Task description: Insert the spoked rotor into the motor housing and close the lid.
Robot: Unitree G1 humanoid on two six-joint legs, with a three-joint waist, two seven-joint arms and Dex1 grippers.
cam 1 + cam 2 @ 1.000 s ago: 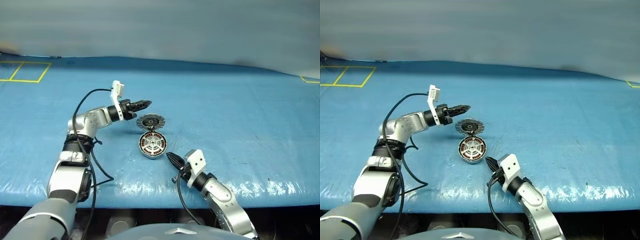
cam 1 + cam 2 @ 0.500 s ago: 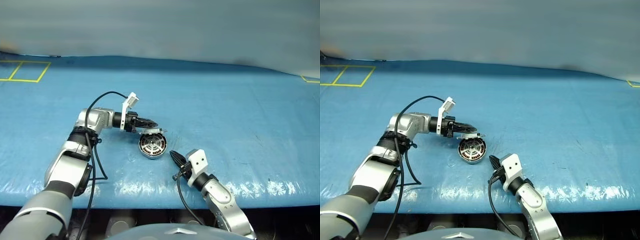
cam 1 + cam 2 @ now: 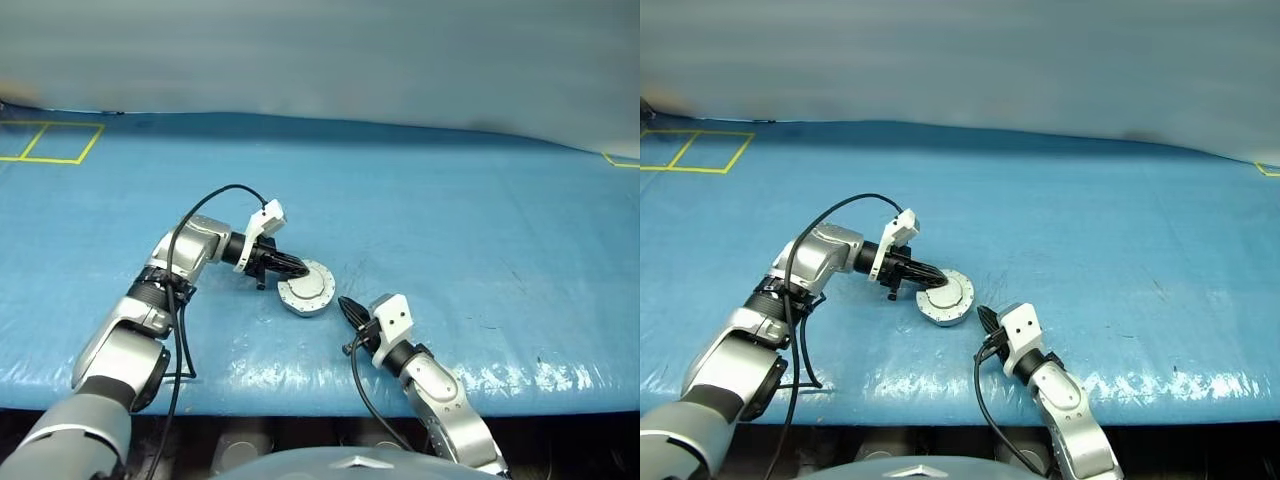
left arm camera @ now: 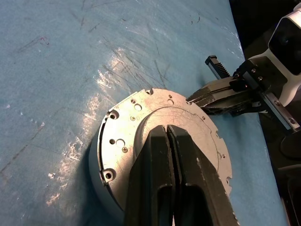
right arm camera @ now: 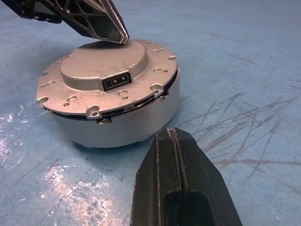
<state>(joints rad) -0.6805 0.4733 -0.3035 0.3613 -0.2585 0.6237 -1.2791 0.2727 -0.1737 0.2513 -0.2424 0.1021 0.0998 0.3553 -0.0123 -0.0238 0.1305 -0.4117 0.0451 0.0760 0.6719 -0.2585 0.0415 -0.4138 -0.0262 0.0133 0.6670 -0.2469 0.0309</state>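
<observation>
Right wrist view showed the round grey metal lid, plain face and raised centre circle up, lying flat over the pale grey round motor housing on the blue scuffed tarp. A thin dark gap remained along the seam, so whether it was fully seated was unclear. No spoked rotor lay beside the housing; presumably it sat inside. The left gripper, jaws pressed together and empty, rested on the lid's raised centre. The right gripper, jaws likewise together, hovered just beside the housing, near its side wall. Closing looked nearly done.
</observation>
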